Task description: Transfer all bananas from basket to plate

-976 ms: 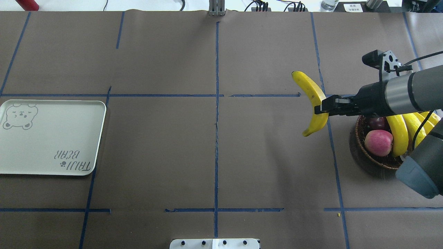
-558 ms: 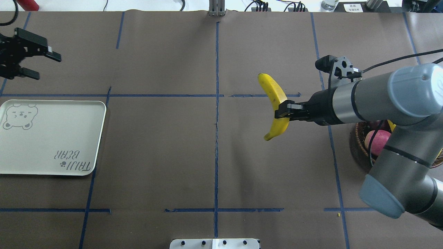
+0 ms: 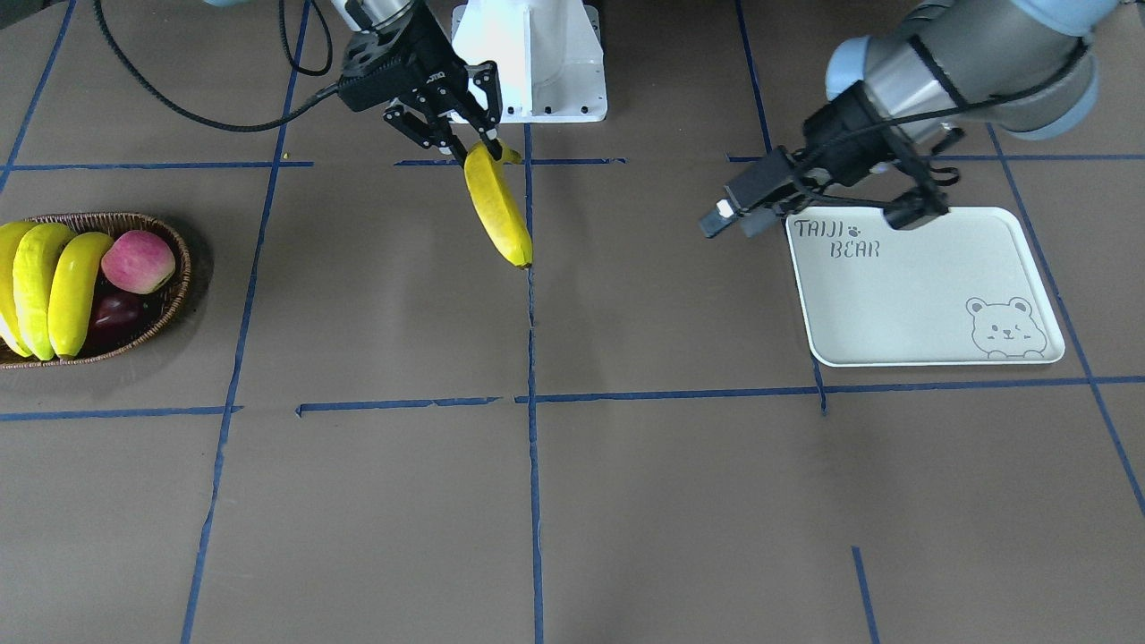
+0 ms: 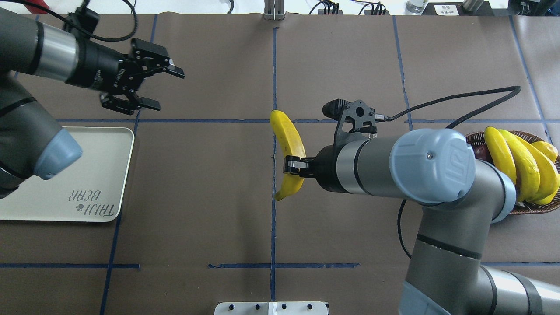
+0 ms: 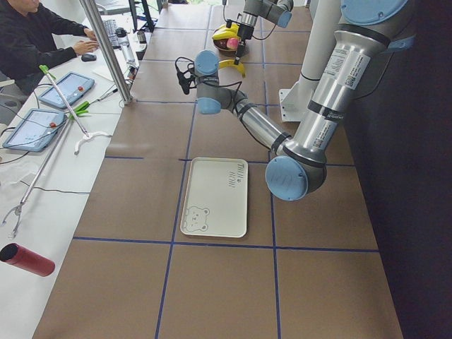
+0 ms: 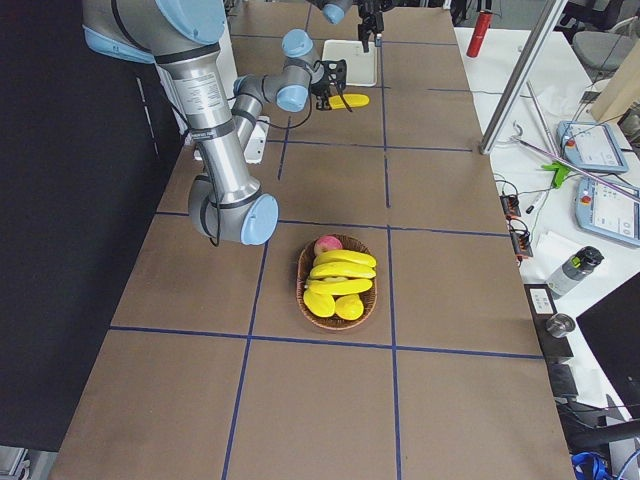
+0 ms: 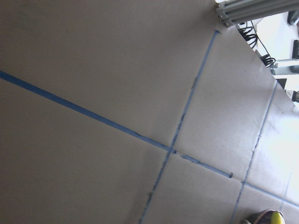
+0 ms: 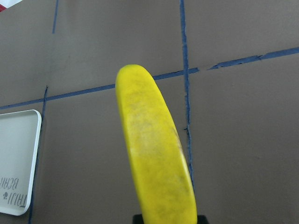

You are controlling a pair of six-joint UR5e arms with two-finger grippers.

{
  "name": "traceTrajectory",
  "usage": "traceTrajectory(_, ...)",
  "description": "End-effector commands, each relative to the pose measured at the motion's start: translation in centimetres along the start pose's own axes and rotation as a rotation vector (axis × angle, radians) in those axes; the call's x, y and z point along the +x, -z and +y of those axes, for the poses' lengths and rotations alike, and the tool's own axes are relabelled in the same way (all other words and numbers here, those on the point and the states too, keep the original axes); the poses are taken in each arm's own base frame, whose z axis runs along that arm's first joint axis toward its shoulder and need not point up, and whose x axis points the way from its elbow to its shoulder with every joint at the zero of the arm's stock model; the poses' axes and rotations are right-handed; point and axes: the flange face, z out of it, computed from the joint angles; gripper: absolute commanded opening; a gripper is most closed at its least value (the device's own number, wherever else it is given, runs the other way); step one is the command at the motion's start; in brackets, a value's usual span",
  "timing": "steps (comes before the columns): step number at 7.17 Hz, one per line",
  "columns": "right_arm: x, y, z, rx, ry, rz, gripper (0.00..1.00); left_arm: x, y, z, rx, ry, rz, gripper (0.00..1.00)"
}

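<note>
One banana (image 4: 286,133) hangs mid-frame over the tabletop (image 4: 197,197), pinched in the right claw (image 4: 294,167); three bananas (image 4: 520,162) lie in the basket (image 4: 533,208) at the overhead view's right edge, none yet on the plate (image 4: 96,175) at left. Left claw (image 4: 166,89) gapes wide, upper left.

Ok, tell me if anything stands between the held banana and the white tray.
Nothing lies on the table between the banana in the right gripper and the tray. Only the open left gripper hovers beside that route, off the tray's far corner.
</note>
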Motion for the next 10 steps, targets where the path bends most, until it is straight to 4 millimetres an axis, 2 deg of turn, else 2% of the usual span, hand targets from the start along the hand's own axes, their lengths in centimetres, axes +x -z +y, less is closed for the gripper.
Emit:
traceTrajectory(1,-1.7,0.7,1.2,0.018,-0.017,-0.040,0.01,2.3,-4.3,4.5,-0.018,0.044,0.045,0.99)
traceTrajectory(2,-2.1,1.2,1.3,0.026,-0.015,-0.053,0.01,2.2,-5.1,5.9,-0.047,0.075,0.041,0.99)
traceTrajectory(4,-2.9,1.5,1.3,0.026,-0.014,-0.068,0.01,4.4,-7.8,9.2,-0.104,0.070,0.044,0.99)
traceTrajectory(5,-3.0,1.2,1.8,0.019,-0.017,-0.068,0.01,4.9,-8.1,9.5,-0.106,0.070,0.041,0.99)
traceTrajectory(7,-3.1,1.4,1.7,0.024,-0.022,-0.072,0.01,4.6,-8.7,9.8,-0.114,0.072,0.033,0.99)
traceTrajectory(10,-3.5,1.7,1.7,0.025,-0.022,-0.081,0.02,4.3,-10.0,11.2,-0.105,0.074,0.037,0.93)
